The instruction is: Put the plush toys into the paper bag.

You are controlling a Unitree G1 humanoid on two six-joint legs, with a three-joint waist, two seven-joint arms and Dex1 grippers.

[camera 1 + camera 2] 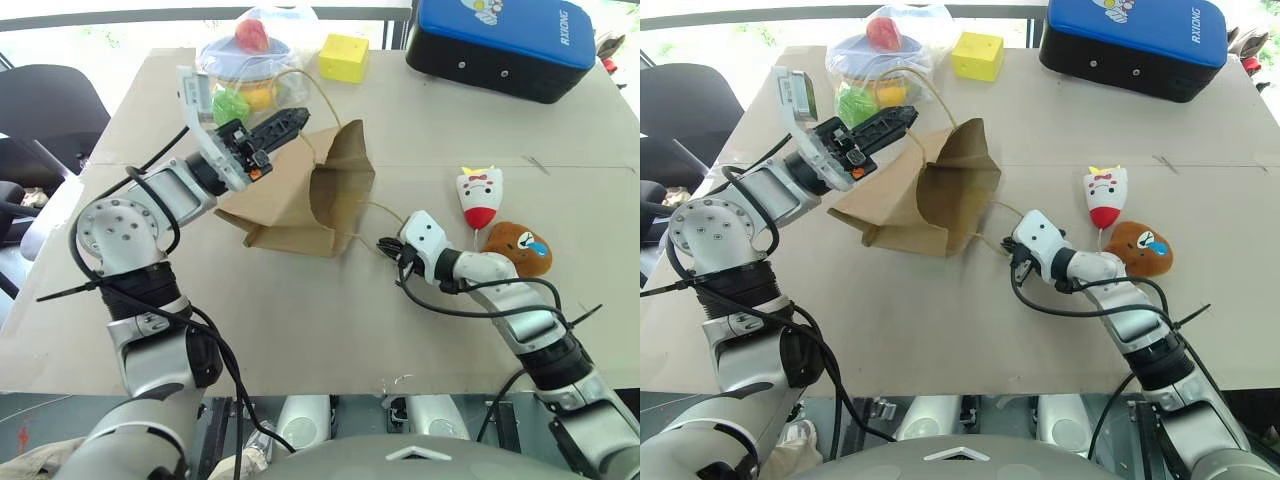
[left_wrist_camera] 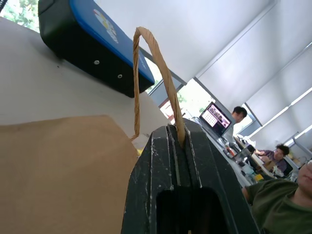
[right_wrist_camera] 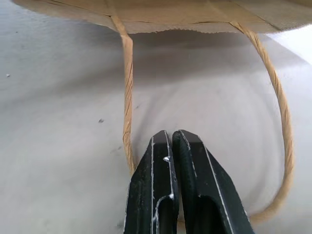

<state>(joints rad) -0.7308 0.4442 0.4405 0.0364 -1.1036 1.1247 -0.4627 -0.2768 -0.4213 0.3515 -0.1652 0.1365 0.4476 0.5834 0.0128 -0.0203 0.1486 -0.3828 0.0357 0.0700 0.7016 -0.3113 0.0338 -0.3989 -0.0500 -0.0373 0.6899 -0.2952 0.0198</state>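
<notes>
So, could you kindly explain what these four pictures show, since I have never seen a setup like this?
This is a humanoid robot with two arms, each ending in a gripper of two black fingers. Two pictures come from cameras in its head, looking down over a cardboard-covered table. The other two come from cameras on its wrists, looking along the fingers.

On the table lies a brown kraft paper bag, mouth open towards the right gripper. The left gripper is shut on the bag's upper twisted paper handle, lifting it. The right gripper is shut on the lower handle, which lies on the table.

Beside the right arm lie a white plush toy with a red bottom and a brown plush toy. At the far edge are a plastic-wrapped colourful toy set, a yellow block and a blue-and-black case.
</notes>
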